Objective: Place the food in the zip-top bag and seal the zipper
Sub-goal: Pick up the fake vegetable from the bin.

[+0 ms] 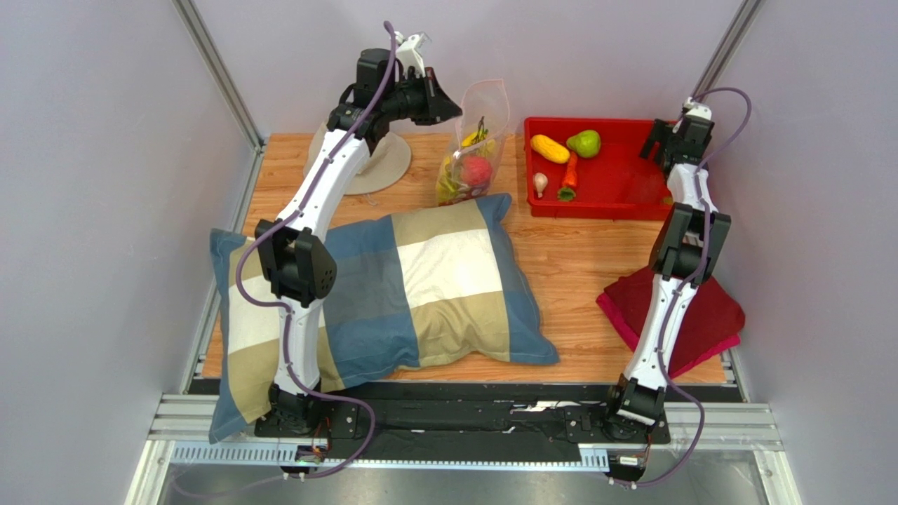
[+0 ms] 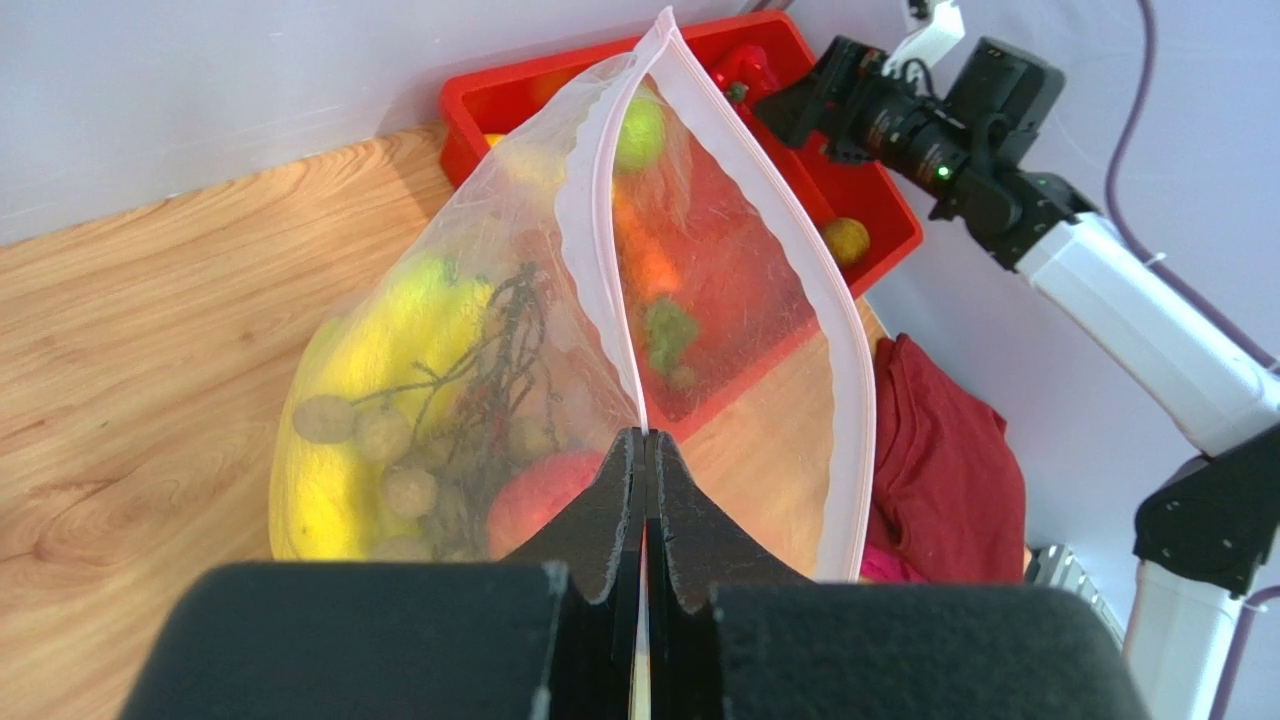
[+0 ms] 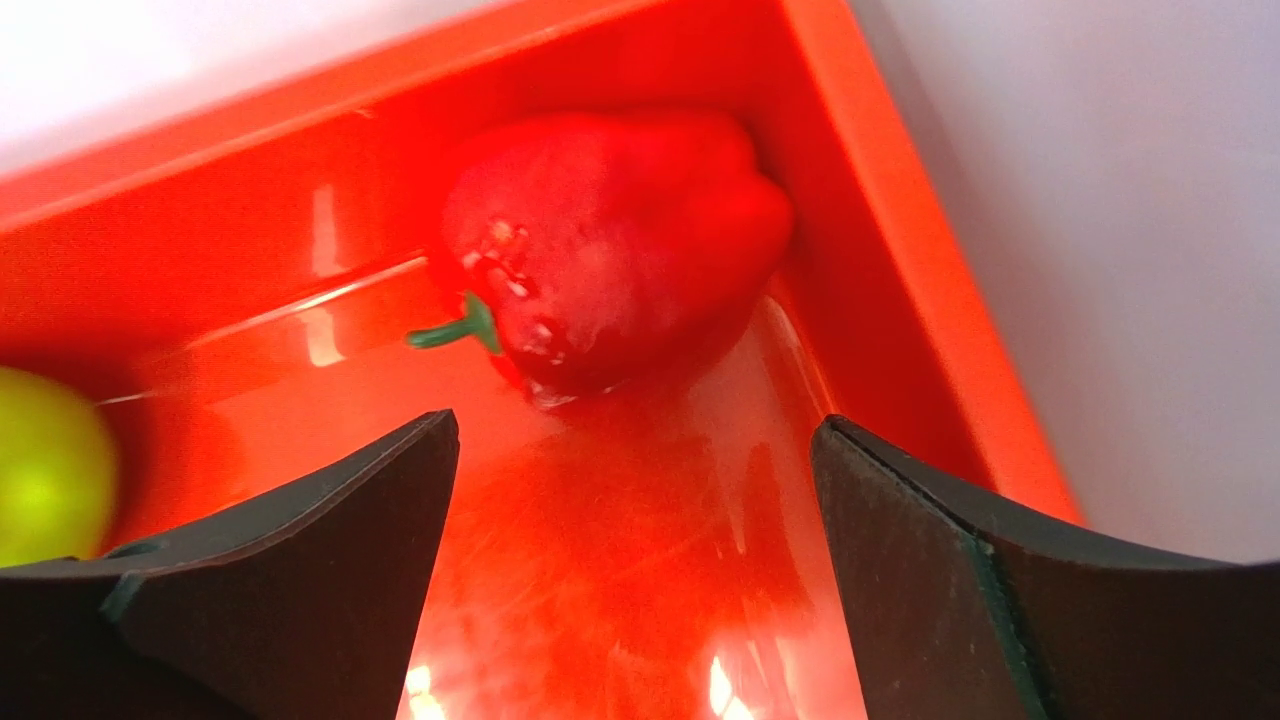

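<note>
The clear zip-top bag stands upright at the back of the table with its mouth open. Inside it are a yellow banana, a tan bunch and a red apple. My left gripper is shut on the bag's pale pink zipper strip on one side of the mouth. My right gripper is open over the red tray, just short of a red pepper. A long yellow piece, a green piece and an orange carrot lie in the tray.
A checked pillow covers the table's left and middle. A beige bucket hat lies behind the left arm. A dark red cloth lies at the right, under the right arm. Grey walls close in both sides.
</note>
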`<state>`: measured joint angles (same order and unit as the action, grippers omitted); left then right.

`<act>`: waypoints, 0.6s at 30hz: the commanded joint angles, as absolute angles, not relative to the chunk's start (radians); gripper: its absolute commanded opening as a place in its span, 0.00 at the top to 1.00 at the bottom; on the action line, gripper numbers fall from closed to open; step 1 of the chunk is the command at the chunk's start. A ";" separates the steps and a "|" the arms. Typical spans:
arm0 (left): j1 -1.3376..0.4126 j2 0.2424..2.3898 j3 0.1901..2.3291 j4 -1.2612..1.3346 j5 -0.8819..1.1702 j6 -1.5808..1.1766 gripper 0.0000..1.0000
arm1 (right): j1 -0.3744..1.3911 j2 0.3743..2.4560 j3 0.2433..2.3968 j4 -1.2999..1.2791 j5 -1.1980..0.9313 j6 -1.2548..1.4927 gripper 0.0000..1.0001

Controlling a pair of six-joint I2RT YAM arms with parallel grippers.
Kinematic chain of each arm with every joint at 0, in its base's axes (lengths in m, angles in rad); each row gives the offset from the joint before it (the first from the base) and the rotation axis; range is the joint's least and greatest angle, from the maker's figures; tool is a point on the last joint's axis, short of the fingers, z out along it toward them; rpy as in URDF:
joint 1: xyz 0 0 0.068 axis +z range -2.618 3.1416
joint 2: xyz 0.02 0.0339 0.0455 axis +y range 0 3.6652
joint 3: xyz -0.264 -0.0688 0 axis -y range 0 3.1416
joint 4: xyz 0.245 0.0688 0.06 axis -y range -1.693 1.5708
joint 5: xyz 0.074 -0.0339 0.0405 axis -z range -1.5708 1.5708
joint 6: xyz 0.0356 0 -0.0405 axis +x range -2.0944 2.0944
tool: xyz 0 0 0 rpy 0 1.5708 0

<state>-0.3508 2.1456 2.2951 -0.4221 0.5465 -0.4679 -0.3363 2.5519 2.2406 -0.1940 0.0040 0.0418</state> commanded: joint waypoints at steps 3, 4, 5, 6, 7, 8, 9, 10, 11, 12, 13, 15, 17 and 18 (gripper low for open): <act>-0.344 2.135 2.304 -0.377 0.561 -0.482 1.00 | -0.333 2.617 2.315 -0.024 0.028 0.038 0.09; -0.344 2.138 2.304 -0.377 0.561 -0.483 1.00 | -0.331 2.635 2.325 -0.009 0.028 0.040 0.09; -0.344 2.138 2.304 -0.377 0.561 -0.483 1.00 | -0.333 2.643 2.348 -0.009 0.028 0.046 0.09; -0.344 2.140 2.307 -0.377 0.561 -0.483 1.00 | -0.331 2.652 2.364 0.023 0.015 0.045 0.09; -0.342 2.143 2.309 -0.379 0.561 -0.482 1.00 | -0.333 2.674 2.382 0.028 0.014 0.043 0.09; -0.342 2.148 2.312 -0.379 0.563 -0.482 1.00 | -0.331 2.680 2.407 0.034 -0.021 0.038 0.10; -0.342 2.151 2.321 -0.380 0.563 -0.482 1.00 | -0.331 2.686 2.413 0.037 -0.075 0.032 0.11; -0.341 2.155 2.325 -0.387 0.561 -0.480 1.00 | -0.333 2.689 2.413 0.054 -0.107 0.026 0.11; -0.339 2.161 2.329 -0.388 0.561 -0.482 1.00 | -0.330 2.688 2.407 0.063 -0.135 0.025 0.12; -0.337 2.161 2.335 -0.388 0.561 -0.482 1.00 | -0.330 2.688 2.407 0.067 -0.184 0.025 0.12; -0.337 2.164 2.339 -0.391 0.561 -0.482 1.00 | -0.327 2.688 2.407 0.069 -0.216 0.022 0.13; -0.334 2.167 2.344 -0.397 0.561 -0.480 1.00 | -0.322 2.686 2.408 0.058 -0.277 0.017 0.14; -0.334 2.169 2.344 -0.397 0.560 -0.479 1.00 | -0.316 2.683 2.414 0.040 -0.307 0.035 0.17; -0.334 2.168 2.344 -0.399 0.561 -0.476 1.00 | -0.318 2.677 2.414 0.031 -0.357 0.049 0.17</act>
<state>-0.3412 2.1662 2.2986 -0.4225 0.5491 -0.4713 -0.3317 2.6827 2.3661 -0.0048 -0.1974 0.0338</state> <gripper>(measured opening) 0.007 0.837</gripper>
